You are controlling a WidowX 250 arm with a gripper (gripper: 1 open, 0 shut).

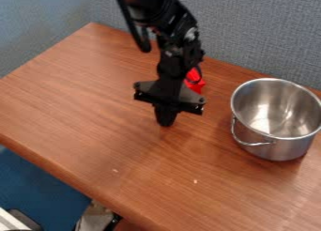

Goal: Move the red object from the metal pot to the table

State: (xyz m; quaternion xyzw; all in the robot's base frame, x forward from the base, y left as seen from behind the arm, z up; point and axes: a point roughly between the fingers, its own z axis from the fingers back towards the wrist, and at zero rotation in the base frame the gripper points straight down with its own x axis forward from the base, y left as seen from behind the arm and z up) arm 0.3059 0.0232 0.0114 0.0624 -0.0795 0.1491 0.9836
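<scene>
Closed black pincer (168,116) tip-down on grainy wooden table (75,94), smooth red block (194,79) behind, shiny round steel pot (276,117) beside.

My one camera, raised and off the counter's (88,103) near corner, looking down at a slant toward the blue back wall (51,19), moderately close, counter filling most of my frame, no second view to overlap

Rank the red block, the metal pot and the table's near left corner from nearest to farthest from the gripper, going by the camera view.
From the gripper:
1. Red block, just behind it, to the right, lying on the table.
2. Metal pot, farther right, standing empty.
3. Near left corner, at the table's left edge, farthest.
</scene>
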